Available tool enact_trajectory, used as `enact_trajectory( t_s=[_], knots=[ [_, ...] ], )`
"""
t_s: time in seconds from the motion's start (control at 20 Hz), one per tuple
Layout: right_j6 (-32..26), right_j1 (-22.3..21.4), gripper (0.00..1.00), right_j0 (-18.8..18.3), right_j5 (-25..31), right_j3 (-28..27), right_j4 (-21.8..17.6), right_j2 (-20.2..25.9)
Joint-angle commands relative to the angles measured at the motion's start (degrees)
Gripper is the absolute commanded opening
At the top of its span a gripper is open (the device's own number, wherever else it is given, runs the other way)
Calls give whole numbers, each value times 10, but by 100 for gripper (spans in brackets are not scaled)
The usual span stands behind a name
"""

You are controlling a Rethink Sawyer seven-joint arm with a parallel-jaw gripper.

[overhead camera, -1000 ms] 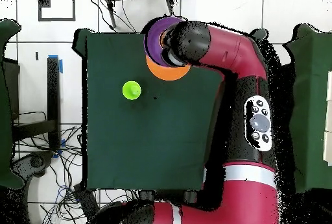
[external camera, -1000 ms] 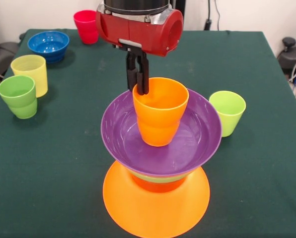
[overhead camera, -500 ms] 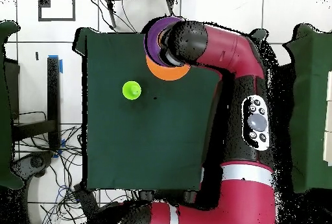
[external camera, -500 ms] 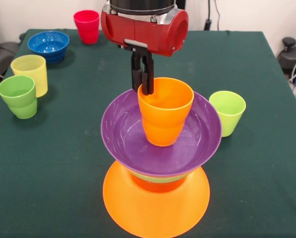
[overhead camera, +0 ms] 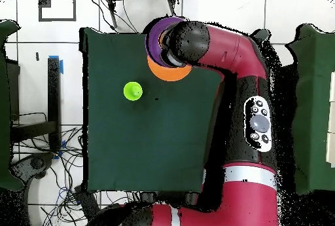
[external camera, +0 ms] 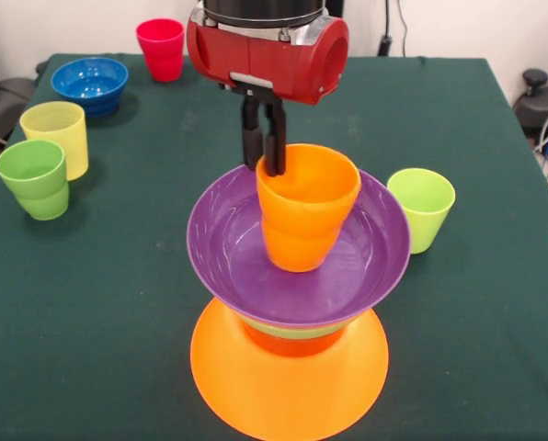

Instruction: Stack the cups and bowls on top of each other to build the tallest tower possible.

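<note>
— Four pieces up: your tower (external camera: 291, 367) fills the lower centre, and the gripper (external camera: 268, 158) pinches the orange cup's (external camera: 303, 220) rim inside the purple bowl (external camera: 366, 266).
— What's left?
— Plenty, I'd judge: blue bowl (external camera: 90, 84) and red cup (external camera: 160, 48) upper left, yellow cup (external camera: 57, 136) and green cup (external camera: 35, 178) left, lime cup (external camera: 421, 208) right.

Green table (external camera: 118, 294) (cloth-covered) bears tower (external camera: 290, 377), cups (external camera: 55, 136), blue bowl (external camera: 90, 83)
</note>
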Motion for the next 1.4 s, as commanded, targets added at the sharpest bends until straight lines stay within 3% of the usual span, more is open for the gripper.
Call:
enact_trajectory(
  t_s=[0.05, 0.7, 1.4],
  knots=[
    [35, 15, 100, 19, 44, 14, -3, 20],
    [24, 16, 100, 17, 46, 12, -4, 25],
    [14, -6, 100, 4, 87, 6, 4, 24]
  ],
)
